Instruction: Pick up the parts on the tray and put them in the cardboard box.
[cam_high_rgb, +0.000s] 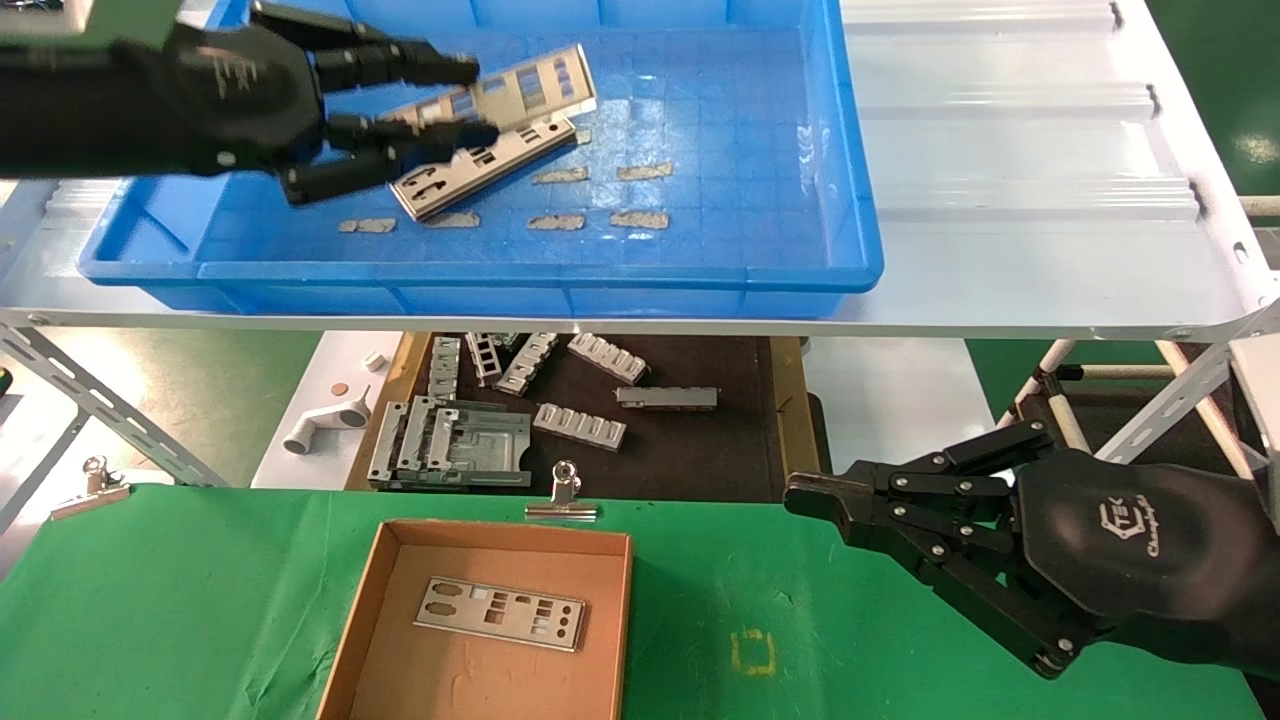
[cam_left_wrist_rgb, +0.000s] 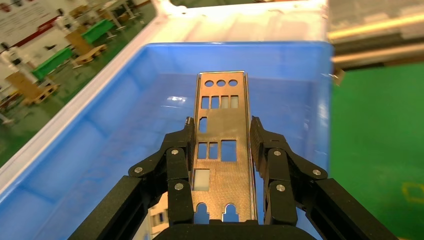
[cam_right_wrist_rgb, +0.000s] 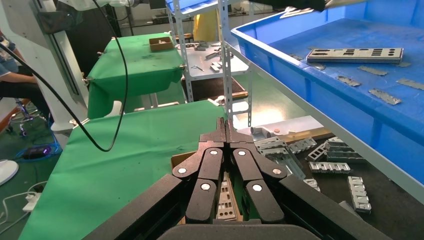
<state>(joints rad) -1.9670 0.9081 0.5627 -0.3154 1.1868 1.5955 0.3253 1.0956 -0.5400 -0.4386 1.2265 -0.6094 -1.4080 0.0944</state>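
At the far left of the head view, the left claw is held above the blue tray, its fingers clamped on the long edges of one silver plate, which is raised off the tray floor and tilted. In the left wrist view this held plate is seen gripped between the two finger pads, its round and rectangular cutouts showing. A second plate is left lying on the grid floor of the tray, just below the held one, beside several greyish tape patches. The tray is carried on a white ribbed shelf panel.

Lower down, on the green tabletop, the shallow cardboard box is seen with one plate lying flat inside it. Behind the box, grey slotted brackets and a larger framed metal piece are spread on a dark mat.

At the right, the right claw is parked over the green tabletop, well apart from the box, its fingertips pressed together with nothing between them
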